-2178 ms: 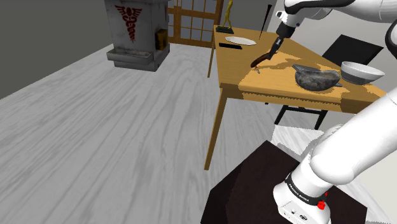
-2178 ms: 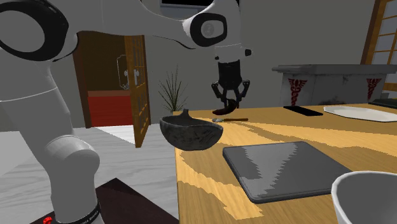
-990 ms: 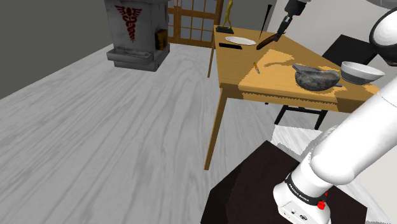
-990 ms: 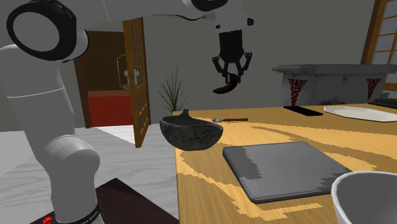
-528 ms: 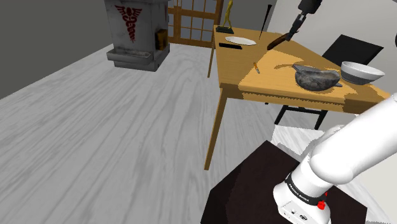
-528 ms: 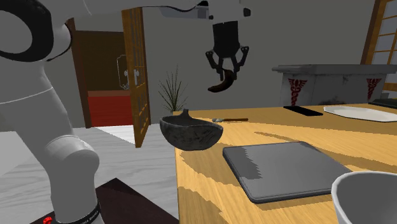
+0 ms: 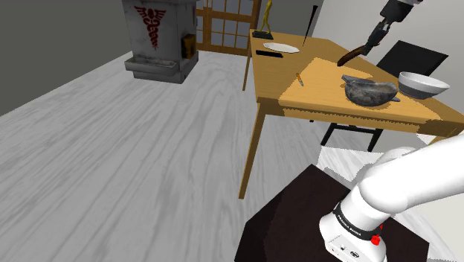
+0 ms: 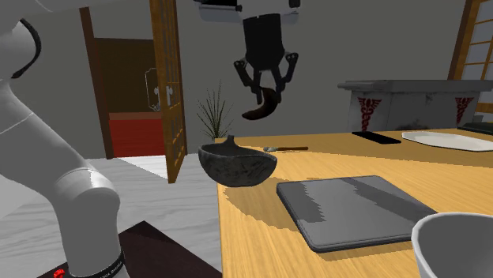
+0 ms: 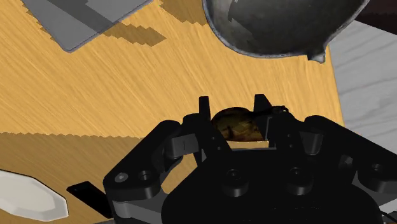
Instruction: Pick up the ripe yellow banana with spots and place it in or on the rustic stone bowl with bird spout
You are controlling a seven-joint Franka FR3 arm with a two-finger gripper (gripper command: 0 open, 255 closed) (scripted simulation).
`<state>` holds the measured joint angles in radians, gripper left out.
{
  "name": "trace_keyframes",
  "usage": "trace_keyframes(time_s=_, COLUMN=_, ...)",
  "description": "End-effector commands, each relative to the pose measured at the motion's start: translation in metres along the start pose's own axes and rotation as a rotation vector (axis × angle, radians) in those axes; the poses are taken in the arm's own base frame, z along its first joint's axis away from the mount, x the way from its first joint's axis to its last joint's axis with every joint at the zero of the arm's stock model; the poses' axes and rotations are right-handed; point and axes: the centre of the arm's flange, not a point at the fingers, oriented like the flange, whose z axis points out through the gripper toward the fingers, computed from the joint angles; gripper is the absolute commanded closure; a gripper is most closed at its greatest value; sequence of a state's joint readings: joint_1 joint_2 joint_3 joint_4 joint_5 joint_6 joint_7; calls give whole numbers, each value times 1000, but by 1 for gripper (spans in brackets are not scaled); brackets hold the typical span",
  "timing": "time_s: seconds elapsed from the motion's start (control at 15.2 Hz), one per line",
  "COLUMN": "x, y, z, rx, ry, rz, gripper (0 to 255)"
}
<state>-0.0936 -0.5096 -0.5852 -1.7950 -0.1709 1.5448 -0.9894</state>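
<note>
A black claw hangs high above a wooden desk, carrying a dark, heavily browned banana. The banana is in mid-air, well clear of the desktop. A dark grey stone bowl with a small raised spout sits below it, near the desk's edge. In the wrist view the bowl lies ahead of the claw rather than squarely underneath it.

Judged from here, the main risk is a miss. Let go at this height and before the claw is centred, the banana would likely strike the rim or the desk. With the bowl so near the edge, it could then roll to the floor. The fruit also dangles below the grip, so a quick move might swing it or work it loose. A careless descent could knock the spout.

The claw's fingers are drawn in to a narrow gap, pinching the banana from both sides near its upper end. They touch nothing else.
</note>
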Motion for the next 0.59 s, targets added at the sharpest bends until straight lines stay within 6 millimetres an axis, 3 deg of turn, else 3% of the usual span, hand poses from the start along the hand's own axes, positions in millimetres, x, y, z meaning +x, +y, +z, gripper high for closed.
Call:
trace_keyframes(time_s=0.0, x=-24, y=-5, z=-4, rx=0, ry=0, rz=0, gripper=255)
trace_keyframes(time_s=0.4, x=-99, y=-20, z=-20, rx=0, ry=0, rz=0, gripper=255)
trace_keyframes(time_s=0.53, x=-101, y=-21, z=-10, rx=0, ry=0, rz=0, gripper=255)
